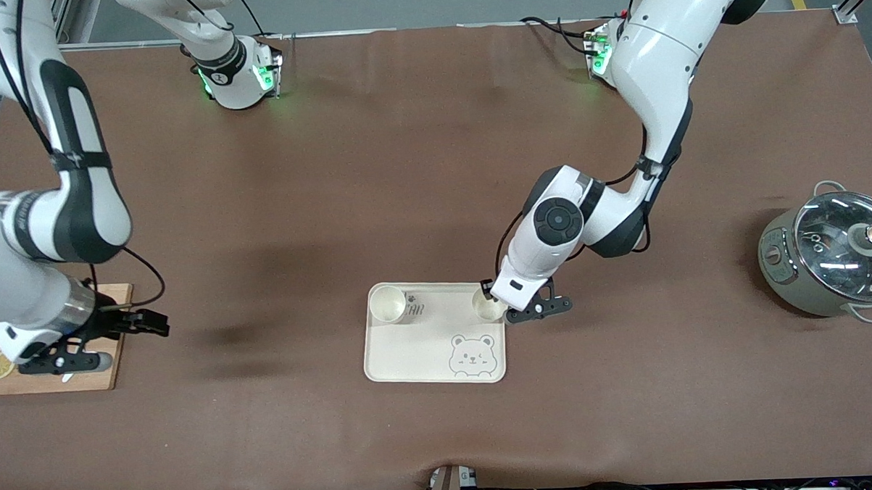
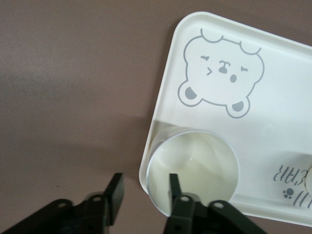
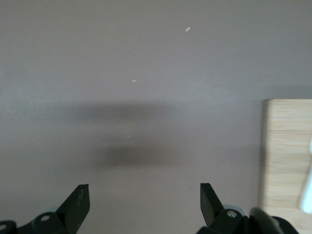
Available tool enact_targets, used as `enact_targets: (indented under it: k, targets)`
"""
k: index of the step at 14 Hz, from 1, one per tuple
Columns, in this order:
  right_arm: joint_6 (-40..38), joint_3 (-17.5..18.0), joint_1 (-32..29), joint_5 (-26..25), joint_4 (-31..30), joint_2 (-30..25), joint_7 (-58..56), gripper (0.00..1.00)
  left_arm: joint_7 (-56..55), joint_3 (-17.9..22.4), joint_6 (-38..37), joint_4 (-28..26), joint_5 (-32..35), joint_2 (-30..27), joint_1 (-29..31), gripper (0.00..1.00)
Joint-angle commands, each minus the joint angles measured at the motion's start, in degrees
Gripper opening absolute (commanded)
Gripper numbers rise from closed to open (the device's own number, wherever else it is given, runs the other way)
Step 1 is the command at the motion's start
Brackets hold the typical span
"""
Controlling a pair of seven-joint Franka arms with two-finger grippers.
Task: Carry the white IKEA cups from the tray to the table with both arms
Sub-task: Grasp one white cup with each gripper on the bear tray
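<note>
Two white IKEA cups stand upright on the cream bear tray (image 1: 425, 358). One cup (image 1: 387, 303) is at the tray corner toward the right arm's end. The other cup (image 1: 487, 306) is at the corner toward the left arm's end. My left gripper (image 1: 497, 306) is at this cup. In the left wrist view my left gripper (image 2: 144, 191) is open, with one finger inside the cup (image 2: 204, 165) and one outside, straddling its wall and the tray rim (image 2: 163, 97). My right gripper (image 1: 147, 326) is open and empty above bare table; it also shows in the right wrist view (image 3: 145, 202).
A wooden board (image 1: 56, 378) with a lemon slice (image 1: 0, 367) lies at the right arm's end, beside my right gripper; its edge shows in the right wrist view (image 3: 287, 156). A grey-green pot with a glass lid (image 1: 832, 260) stands at the left arm's end.
</note>
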Motion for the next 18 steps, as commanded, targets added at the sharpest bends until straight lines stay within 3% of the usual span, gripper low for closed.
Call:
enact_targets:
  k: [1,2,4,9,14,18]
  targets:
    - [-0.04,-0.09,3.16,4.04,1.51,3.21,8.31,1.00,-1.26,0.37,0.72,1.30,1.25,1.46,-0.55,0.16]
    - [-0.04,-0.09,4.56,5.54,1.51,4.09,10.52,1.00,-0.82,0.37,1.42,1.48,1.43,1.47,-0.64,0.00]
    - [0.14,-0.27,9.29,5.73,1.77,5.58,12.73,1.00,-0.73,0.37,1.52,1.48,1.52,0.86,-0.38,0.00]
    - [0.31,-0.27,18.44,5.82,6.94,7.34,32.40,1.00,-0.82,0.46,-0.14,1.39,2.66,-5.19,1.11,0.00]
    - [0.66,-0.18,23.99,6.08,9.68,9.80,42.01,1.00,0.41,0.37,-13.23,0.87,2.49,-15.04,7.00,0.00]
    - [0.66,-0.18,26.71,7.13,9.51,11.39,45.42,1.00,3.56,-0.07,-21.67,-0.71,2.31,-18.04,13.94,0.00]
